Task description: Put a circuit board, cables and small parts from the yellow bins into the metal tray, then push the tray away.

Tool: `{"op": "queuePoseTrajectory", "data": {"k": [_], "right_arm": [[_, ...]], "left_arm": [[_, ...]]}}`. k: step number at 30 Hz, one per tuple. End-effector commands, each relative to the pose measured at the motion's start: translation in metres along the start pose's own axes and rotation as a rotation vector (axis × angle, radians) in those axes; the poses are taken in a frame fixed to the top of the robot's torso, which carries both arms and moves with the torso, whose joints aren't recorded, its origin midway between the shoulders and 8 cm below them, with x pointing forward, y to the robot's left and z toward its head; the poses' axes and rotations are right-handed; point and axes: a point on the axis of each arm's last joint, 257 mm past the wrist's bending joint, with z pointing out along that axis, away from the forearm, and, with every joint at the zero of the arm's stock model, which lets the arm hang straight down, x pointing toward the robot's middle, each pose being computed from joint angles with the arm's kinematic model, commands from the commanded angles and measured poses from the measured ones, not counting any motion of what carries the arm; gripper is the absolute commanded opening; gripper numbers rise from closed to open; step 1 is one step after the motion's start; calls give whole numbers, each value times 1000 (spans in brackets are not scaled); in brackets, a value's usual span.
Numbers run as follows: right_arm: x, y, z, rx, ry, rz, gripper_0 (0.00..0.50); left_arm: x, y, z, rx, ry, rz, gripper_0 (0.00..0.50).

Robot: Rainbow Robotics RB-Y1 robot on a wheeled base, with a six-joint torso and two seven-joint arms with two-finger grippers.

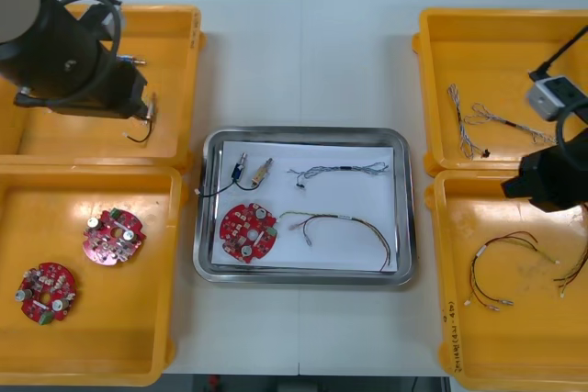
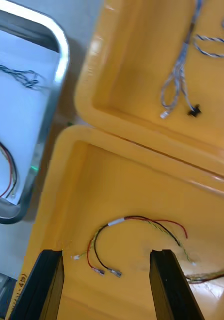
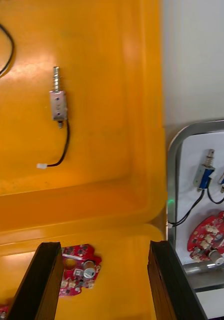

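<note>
tray load: looks complete to me. There's a circuit board, two small metal parts on black leads, a blue and white cable and a red and yellow cable, all lying inside the tray.
tray spot: middle of the worktop, between the left and right yellow bins and just clear of them.
step, my guess: loading is done, so only the push away is left.
left end effector: fingers spread, holding nothing. It hangs over the far left bin, close to the wall shared with the near one. The tray is off to the robot's right of it and a bit closer to the robot, with only the bin wall in between.
right end effector: also wide open and empty. It's over the near right bin, with a spare red and yellow cable on the bin floor ahead of its fingers. The tray sits off to the robot's left.
nearer arm: left, I'd say, since its gap to the tray rim looks smaller in the front view.
tray axis: the long side runs left-right across the worktop. The short ends point at the bins and the long rims face the robot and the far edge.
what the push turns on: it goes across the short axis, so I'd hit the middle of the near long rim. Off-centre contact would probably swivel it.
</note>
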Motion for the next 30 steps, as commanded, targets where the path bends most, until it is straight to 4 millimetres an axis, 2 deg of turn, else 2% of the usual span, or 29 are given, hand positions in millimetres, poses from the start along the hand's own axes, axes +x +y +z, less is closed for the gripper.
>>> {"op": "queuePoseTrajectory", "data": {"k": [1,7,10,20,30], "right_arm": [[-23,38,-6,-2,-8,-187,500],[-27,91,8,-37,48,-418,500],[-26,108,13,-43,66,-518,500],[-40,166,29,-45,30,-884,500],[-21,217,61,-73,84,-1054,500]], "left_arm": [[2,47,-22,-50,-35,67,500],[19,85,-28,-72,-32,55,500],[29,94,-29,-77,-32,43,500],[56,119,-35,-105,-42,8,500],[72,136,-42,-118,-56,-33,500]]}}
